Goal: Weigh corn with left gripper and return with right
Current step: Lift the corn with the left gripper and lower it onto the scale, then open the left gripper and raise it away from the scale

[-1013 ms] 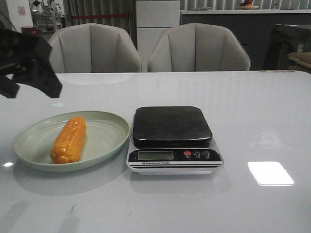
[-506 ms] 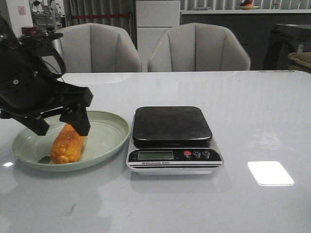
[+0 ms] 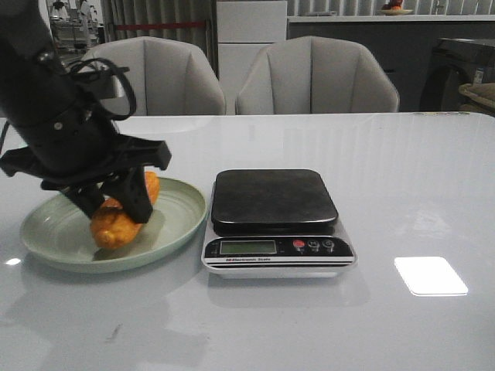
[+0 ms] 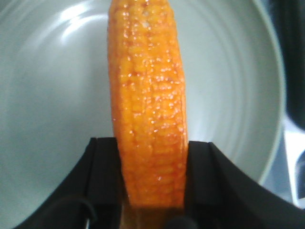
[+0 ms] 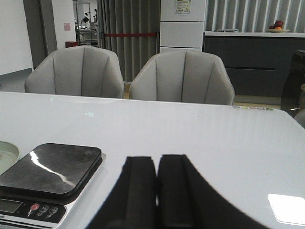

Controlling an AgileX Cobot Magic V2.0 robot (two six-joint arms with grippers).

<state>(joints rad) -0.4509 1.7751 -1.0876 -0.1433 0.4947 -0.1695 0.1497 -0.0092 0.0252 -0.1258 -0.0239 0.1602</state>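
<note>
Corn [image 3: 116, 224] is just above the green plate [image 3: 174, 220], at nine o'clock from the kitchen scale [image 3: 274, 216], with the left gripper [image 3: 116, 205] clamping its flanks, presumably lifting it for weighing.

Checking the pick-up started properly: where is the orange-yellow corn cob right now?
In the front view the orange-yellow corn cob hangs just above the pale green plate at table left, beside the scale, clamped between the left end effector's fingers.

Glossy white tabletop [image 3: 402, 178] carries 2 things: pale green plate [image 3: 174, 220] on the left, black-topped digital scale [image 3: 274, 220] just beside it to the right. Both sit flat near the front edge.
</note>
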